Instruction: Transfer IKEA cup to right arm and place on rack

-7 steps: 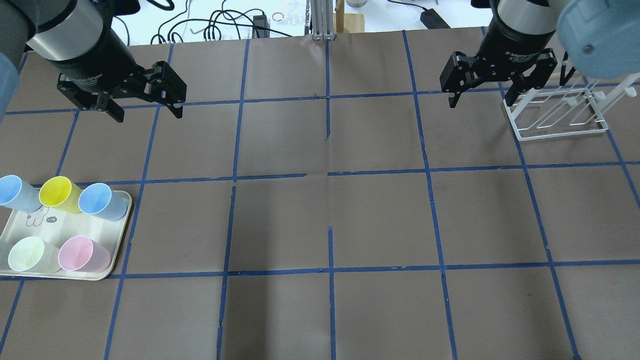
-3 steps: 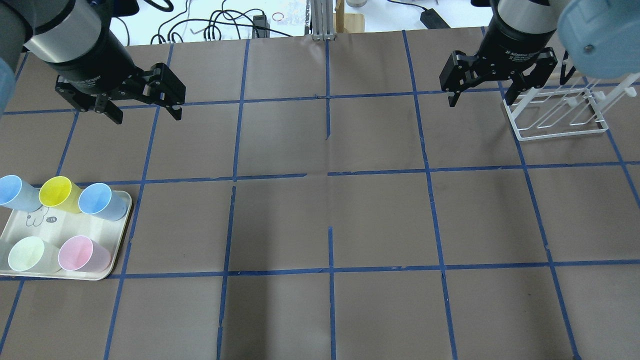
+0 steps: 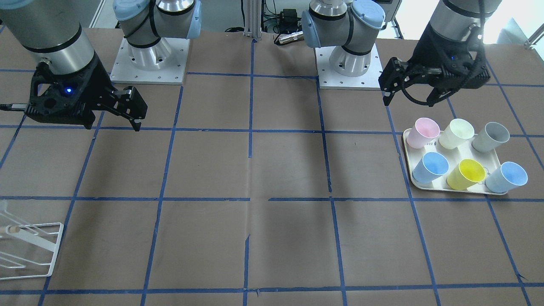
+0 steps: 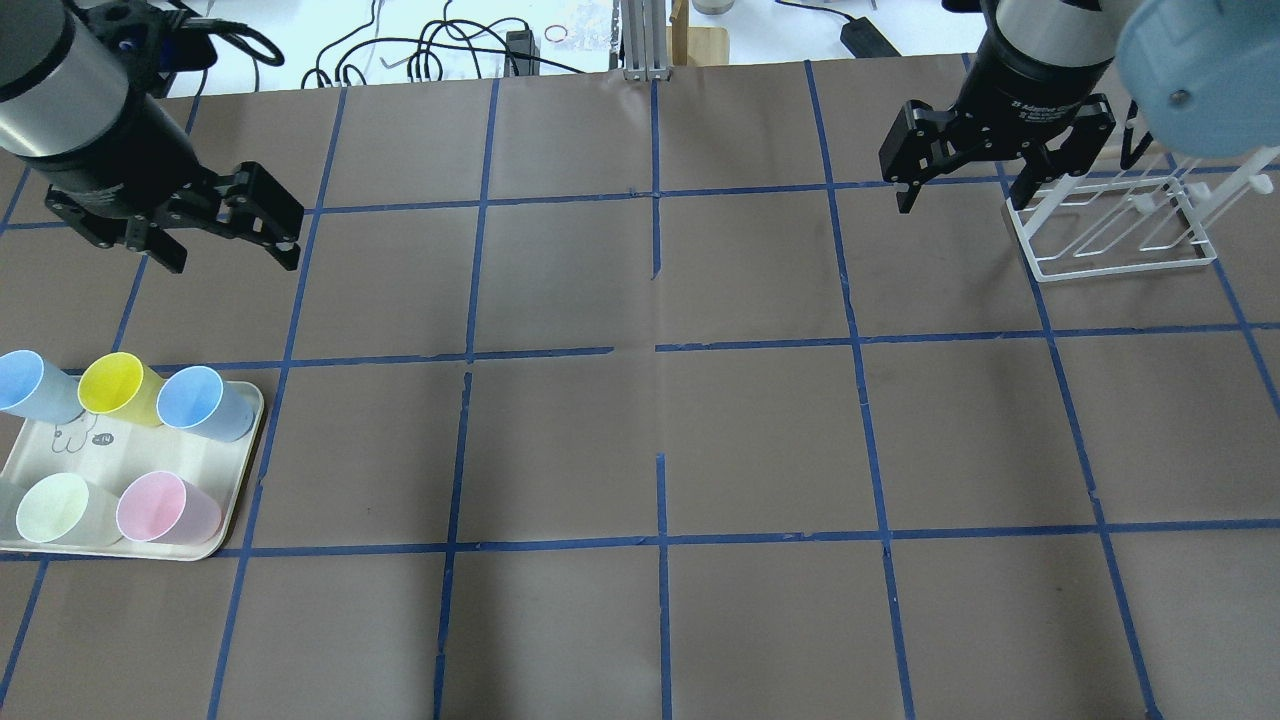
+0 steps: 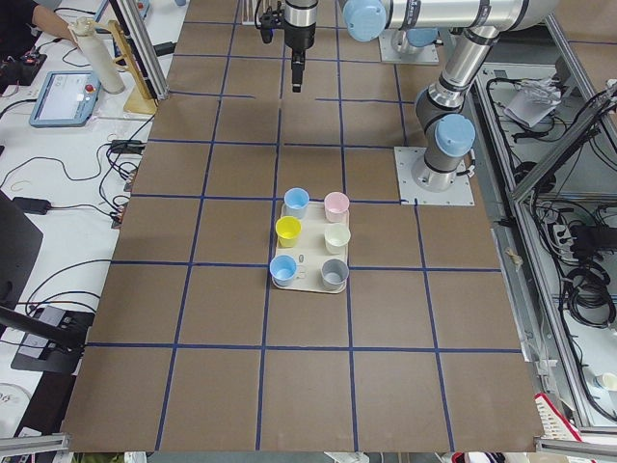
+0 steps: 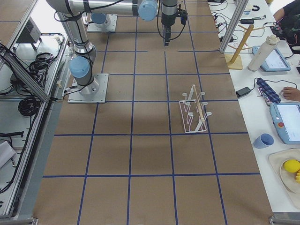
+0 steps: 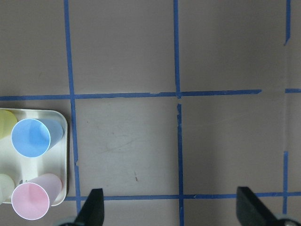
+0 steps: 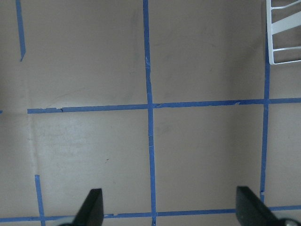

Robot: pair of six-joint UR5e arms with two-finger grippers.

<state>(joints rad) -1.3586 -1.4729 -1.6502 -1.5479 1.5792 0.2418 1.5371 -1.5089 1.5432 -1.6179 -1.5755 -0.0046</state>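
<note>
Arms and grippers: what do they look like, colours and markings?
The left arm and right arm are silver-grey cylinders with light-blue joint caps. Both grippers are black, two-fingered, each with a small blue light. The right gripper carries white lettering; a black cable loops at the left gripper.

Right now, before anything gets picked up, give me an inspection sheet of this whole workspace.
Surface: table covered in brown paper with a blue tape grid.
Job's things: yellow cup upright on the tray, between two blue cups; rack empty at the opposite end.
Clutter: pink cup, cream cup and grey cup share the tray.
Grippers: left gripper open, empty, raised beside the tray; right gripper open, empty, raised near the rack.
Cables: black cables on the bench past the far edge.
Surroundings: a person's hand and tablets beside the rack end.
</note>
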